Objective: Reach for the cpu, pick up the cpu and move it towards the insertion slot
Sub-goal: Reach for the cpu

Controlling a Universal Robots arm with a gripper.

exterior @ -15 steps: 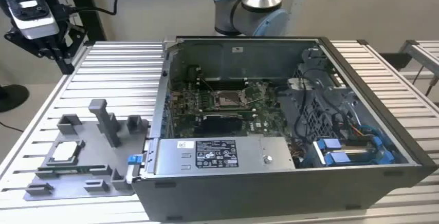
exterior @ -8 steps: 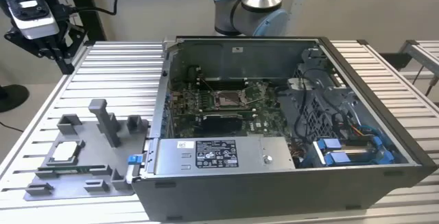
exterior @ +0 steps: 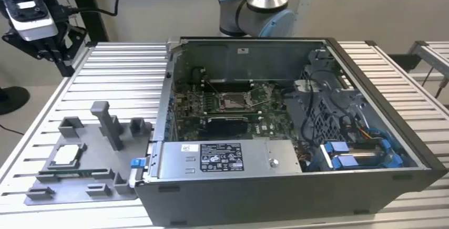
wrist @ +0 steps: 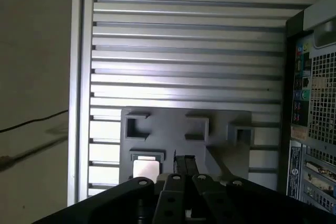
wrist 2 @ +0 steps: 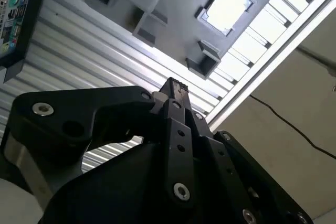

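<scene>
The claw (wrist 2: 172, 83) hangs closed and empty above the counter's (exterior: 126, 76) far left. The cpu (exterior: 65, 155) lies below it, nearer.

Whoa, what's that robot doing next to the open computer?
The robot arm is going after a chip. Its gripper hangs in the air over the grey tray, shut and holding nothing. The cpu lies in its tray pocket, not yet picked up. The slot it belongs in sits inside the open computer case.
</scene>
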